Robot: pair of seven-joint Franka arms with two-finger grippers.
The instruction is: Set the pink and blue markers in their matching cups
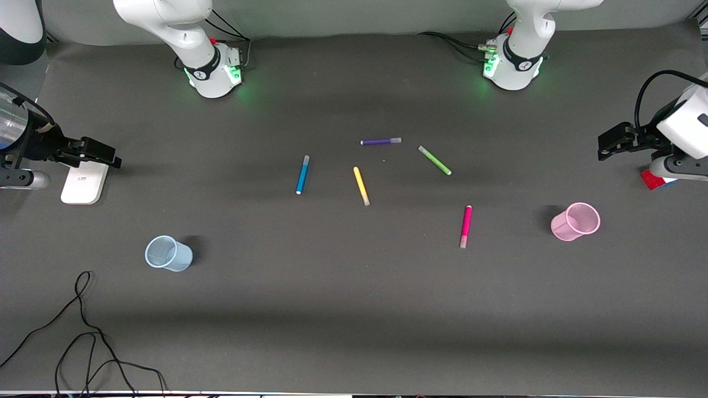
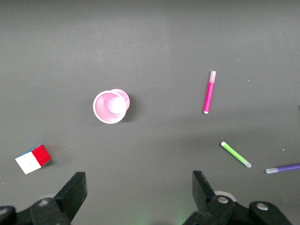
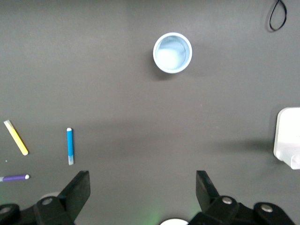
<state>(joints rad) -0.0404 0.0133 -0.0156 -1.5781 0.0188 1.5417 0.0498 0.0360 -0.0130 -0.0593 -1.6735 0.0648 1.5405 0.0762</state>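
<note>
Both arms wait at table ends w/ jaws spread, nothing held: left gripper (image 2: 136, 197) hangs above pink cup (image 2: 110, 107) & pink marker (image 2: 209, 92), right gripper (image 3: 143, 197) above blue cup (image 3: 172, 52) & blue marker (image 3: 70, 146), each paired w/ its colour.

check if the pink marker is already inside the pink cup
No, the pink marker lies flat on the table, apart from the pink cup, which stands empty.

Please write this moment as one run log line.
stage: not started | left gripper: open, above table near pink cup | right gripper: open, near white box | pink marker, blue marker: on table | blue cup: empty
</note>
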